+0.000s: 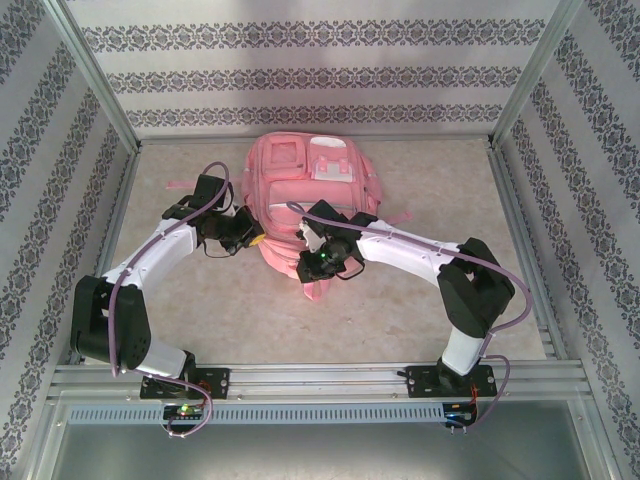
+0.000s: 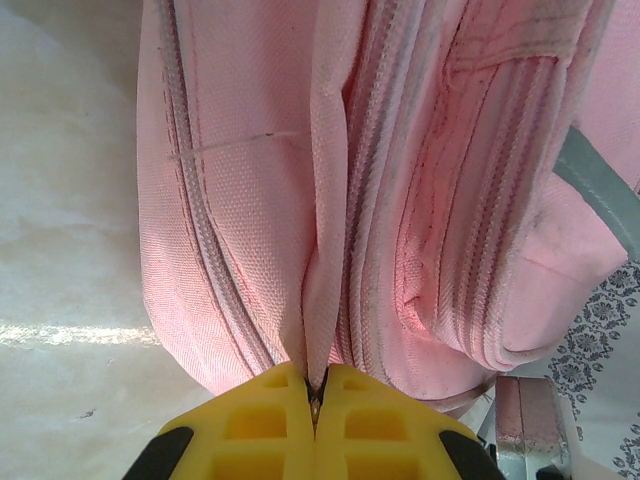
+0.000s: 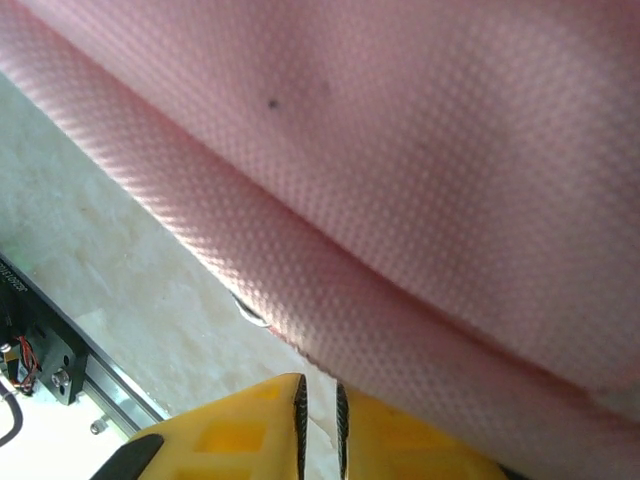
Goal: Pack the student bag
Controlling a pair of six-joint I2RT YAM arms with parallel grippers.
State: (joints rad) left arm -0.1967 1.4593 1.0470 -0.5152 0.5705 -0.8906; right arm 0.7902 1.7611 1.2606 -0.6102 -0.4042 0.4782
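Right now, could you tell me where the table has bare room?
Free: table right of the student bag and the strip between it and the front rail. Crowded: the bag's near end, with the left tool and right tool.

My left arm (image 1: 150, 250) and right arm (image 1: 410, 255) use white link shells, black joint housings and purple cables (image 1: 116, 320). My left gripper (image 2: 315, 390) and right gripper (image 3: 318, 400) carry yellow fingers (image 2: 255, 425) with square recesses. A green lamp (image 1: 322, 262) shows at frame centre.

The overhead camera looks down from the near edge, while both wrist cameras sit close against the student bag (image 1: 290, 190).
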